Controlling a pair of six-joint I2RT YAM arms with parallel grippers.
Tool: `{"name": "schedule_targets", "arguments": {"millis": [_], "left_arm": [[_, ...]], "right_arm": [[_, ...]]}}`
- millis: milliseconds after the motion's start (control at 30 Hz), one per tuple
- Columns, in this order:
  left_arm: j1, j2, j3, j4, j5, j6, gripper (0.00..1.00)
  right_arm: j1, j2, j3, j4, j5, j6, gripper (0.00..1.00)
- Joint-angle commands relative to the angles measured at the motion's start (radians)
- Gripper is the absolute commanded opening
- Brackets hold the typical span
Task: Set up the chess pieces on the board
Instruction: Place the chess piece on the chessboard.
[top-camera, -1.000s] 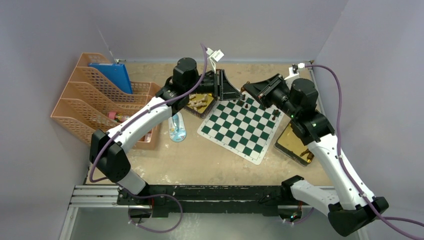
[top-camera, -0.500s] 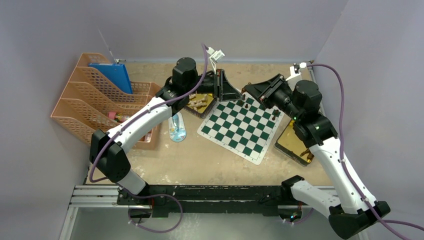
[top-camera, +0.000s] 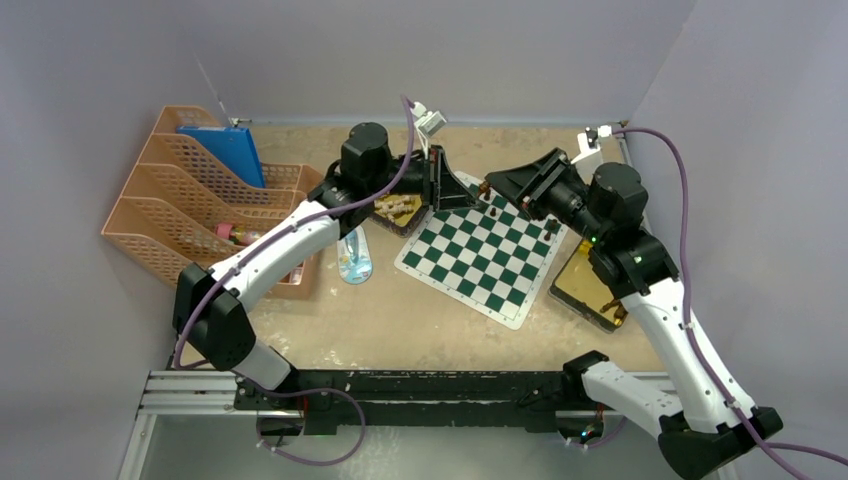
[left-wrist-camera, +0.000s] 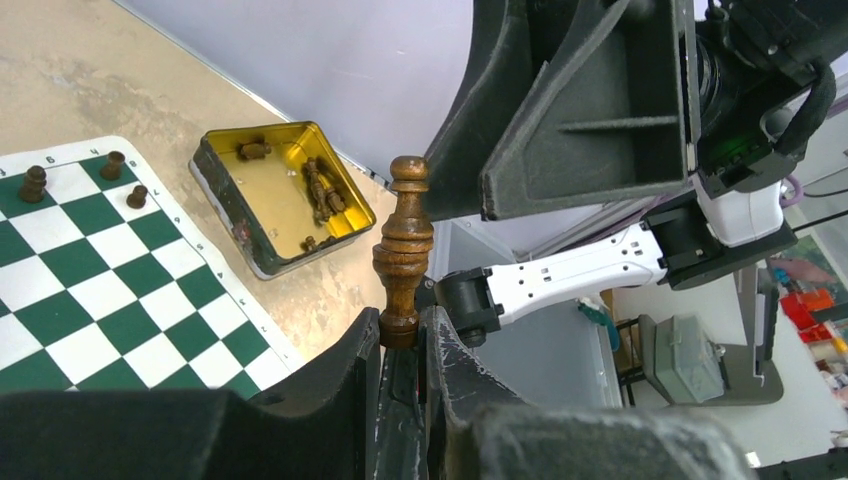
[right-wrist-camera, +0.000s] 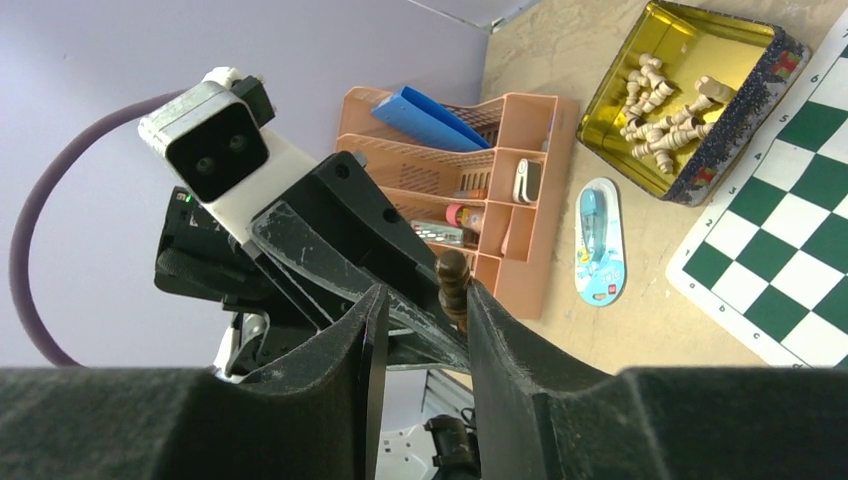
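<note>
Over the far edge of the board (top-camera: 480, 256), the left gripper (left-wrist-camera: 400, 322) is clamped on the base of a dark brown chess piece (left-wrist-camera: 403, 245), whose long axis points out from its fingertips. The right gripper (right-wrist-camera: 424, 297) faces it from the right, jaws parted around the piece's head.

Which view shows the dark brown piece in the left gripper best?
Left wrist: the dark brown piece stands whole and close, base clamped. Right wrist shows only its top; top external, barely a speck.
</note>
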Motion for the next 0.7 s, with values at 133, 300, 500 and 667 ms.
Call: {"name": "schedule_targets", "arguments": {"millis": [133, 300, 500, 667], "left_arm": [[0.005, -0.086, -0.027, 0.031, 0.058, 0.111, 0.00], [0.005, -0.115, -0.052, 0.020, 0.077, 0.142, 0.00], [0.004, -0.125, -0.048, -0.019, 0.074, 0.175, 0.00], [0.005, -0.120, -0.044, -0.043, 0.062, 0.179, 0.00]], "right_arm": [[0.004, -0.004, 0.059, -0.020, -0.039, -0.039, 0.37], [0.005, 0.008, 0.095, -0.069, -0.070, -0.073, 0.37], [0.005, 0.009, 0.086, -0.073, -0.125, -0.084, 0.31], [0.004, 0.008, 0.059, -0.044, -0.169, -0.095, 0.30]]}}
